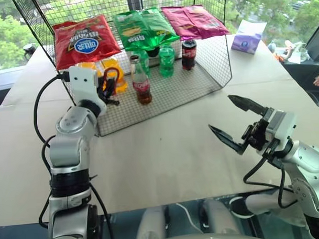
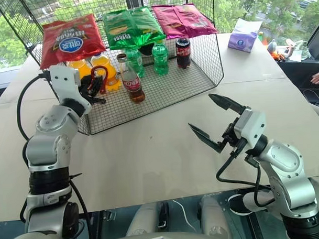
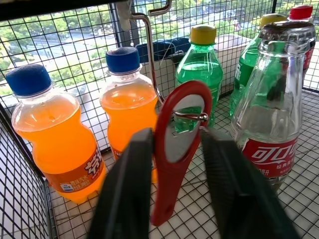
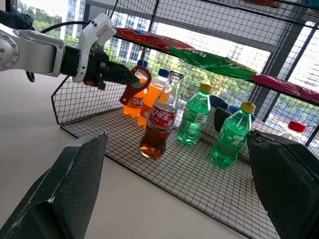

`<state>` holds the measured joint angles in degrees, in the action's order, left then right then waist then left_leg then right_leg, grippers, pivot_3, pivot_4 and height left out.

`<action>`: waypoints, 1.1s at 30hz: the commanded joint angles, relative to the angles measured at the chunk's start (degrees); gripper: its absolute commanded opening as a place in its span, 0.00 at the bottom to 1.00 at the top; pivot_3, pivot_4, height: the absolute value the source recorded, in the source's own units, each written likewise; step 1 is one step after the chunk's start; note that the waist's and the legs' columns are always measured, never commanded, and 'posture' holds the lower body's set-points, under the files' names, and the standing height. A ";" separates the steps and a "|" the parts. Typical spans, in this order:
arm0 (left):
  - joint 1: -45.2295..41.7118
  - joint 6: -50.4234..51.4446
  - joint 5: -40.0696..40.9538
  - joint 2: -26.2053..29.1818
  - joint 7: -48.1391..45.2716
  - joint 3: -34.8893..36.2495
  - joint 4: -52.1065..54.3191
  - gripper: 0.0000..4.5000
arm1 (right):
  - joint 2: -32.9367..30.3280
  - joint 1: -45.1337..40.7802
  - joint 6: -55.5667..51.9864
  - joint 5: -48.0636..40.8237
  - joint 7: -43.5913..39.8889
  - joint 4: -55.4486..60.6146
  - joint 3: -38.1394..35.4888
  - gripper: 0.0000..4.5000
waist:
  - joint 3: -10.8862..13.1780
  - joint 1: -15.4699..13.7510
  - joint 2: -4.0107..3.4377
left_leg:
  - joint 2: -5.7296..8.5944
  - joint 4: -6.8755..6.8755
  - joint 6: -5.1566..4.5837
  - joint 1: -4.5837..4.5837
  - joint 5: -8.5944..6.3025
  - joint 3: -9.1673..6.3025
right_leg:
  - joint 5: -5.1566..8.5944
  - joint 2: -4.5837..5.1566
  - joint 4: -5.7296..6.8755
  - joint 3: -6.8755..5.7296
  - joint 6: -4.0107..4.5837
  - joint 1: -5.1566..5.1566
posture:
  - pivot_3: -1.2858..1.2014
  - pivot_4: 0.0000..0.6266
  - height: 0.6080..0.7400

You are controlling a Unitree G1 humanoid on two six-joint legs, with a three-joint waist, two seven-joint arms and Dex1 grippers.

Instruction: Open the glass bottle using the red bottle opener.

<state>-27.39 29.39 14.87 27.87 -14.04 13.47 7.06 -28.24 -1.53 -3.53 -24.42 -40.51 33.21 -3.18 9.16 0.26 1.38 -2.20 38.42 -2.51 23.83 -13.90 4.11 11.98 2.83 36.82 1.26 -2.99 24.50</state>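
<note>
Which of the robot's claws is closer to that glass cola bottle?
Left. The left gripper is inside the rack just beside the glass bottle; the right gripper hangs over the table outside.

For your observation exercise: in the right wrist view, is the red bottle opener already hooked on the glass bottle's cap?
No. The red bottle opener hangs beside the glass bottle, clear of its cap.

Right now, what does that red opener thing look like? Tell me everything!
The red bottle opener is flat and glossy, probably plastic, with an oval ring head showing a silvery metal lip inside and a short tapering handle. It hangs ring-up between the left gripper's black jaws, still closing on it, inside the wire rack, in front of the orange soda bottles and just beside the glass bottle, not touching it.
</note>
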 commanded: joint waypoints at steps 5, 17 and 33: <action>-1.06 -1.82 0.21 0.77 -0.71 1.73 0.87 0.01 | -0.13 0.22 0.36 0.15 0.70 2.10 -0.21 1.00 | 0.00 -0.02 0.00 | 0.00 0.00 0.00 0.00 0.00 0.00 | 0.00 0.00 0.00 0.00 0.00 0.00 | 0.52 0.24 1.00; 4.65 -0.90 12.42 0.69 -10.64 7.11 6.11 0.01 | -0.36 1.14 -5.00 -1.07 3.47 3.44 -0.29 1.00 | 0.00 0.14 0.01 | -0.04 -0.01 0.00 0.00 0.00 -0.02 | 0.00 0.01 0.00 0.01 0.01 0.00 | 0.52 0.24 1.00; 8.88 25.85 64.25 -1.59 -15.20 9.64 10.29 0.01 | 0.64 -13.23 -45.75 -44.26 22.23 1.52 -4.30 1.00 | -0.03 0.33 0.13 | -0.16 0.07 -0.01 -0.07 0.00 -0.32 | 0.14 0.09 0.04 -0.01 0.23 -0.11 | 0.52 0.24 1.00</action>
<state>-17.20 55.54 75.44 27.28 -32.15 23.68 16.17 -28.55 -13.29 -47.43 -62.16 -21.60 35.25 -6.12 9.13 0.59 1.52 -2.30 38.50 -2.52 23.76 -13.90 3.79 12.11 2.90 36.86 1.25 -2.76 24.39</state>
